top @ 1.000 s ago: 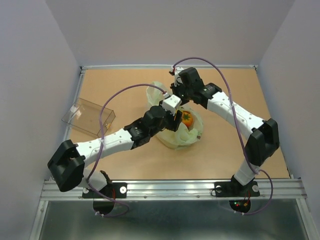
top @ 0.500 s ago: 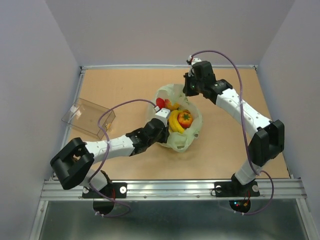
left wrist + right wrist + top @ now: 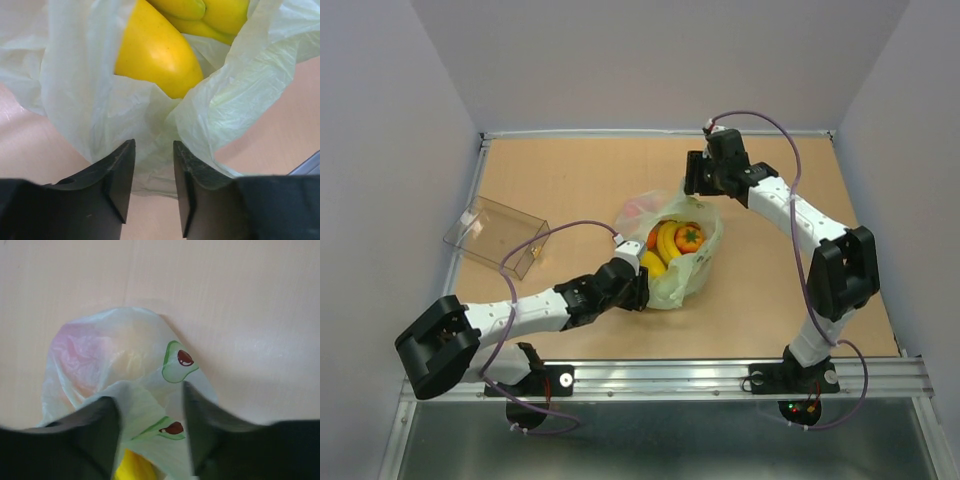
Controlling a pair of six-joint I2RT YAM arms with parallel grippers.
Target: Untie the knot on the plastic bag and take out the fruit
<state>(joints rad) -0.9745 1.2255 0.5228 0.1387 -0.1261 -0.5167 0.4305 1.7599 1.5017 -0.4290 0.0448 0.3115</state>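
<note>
1. Pale green, thin, crinkly translucent plastic bag lies about midway across the tan tabletop, well apart from every edge. Its mouth is open upward.
2. Inside the opening show a yellow curved banana and a round orange fruit with a green top, touching each other. A red fruit shows faintly through the film on the bag's far-left side.
3. In the right wrist view, avocado pictures are printed on the bag's film, and a pink patch shows through it.
4. The left gripper sits low at the bag's near-left side, reaching in from the table's near-left corner. Its two dark fingers stand a narrow gap apart with bunched film lying in that gap. I cannot tell whether they are actually pinching the film.
5. Just beyond the left fingers, a rounded yellow fruit presses against the inside of the film.
6. The right gripper hangs over the bag's far side, its arm bent in from the right edge. Its blurred fingers are spread, and a fold of film rises between them without either finger pressing on it.
7. A clear rigid rectangular plastic box lies near the left edge, well apart from the bag.
</note>
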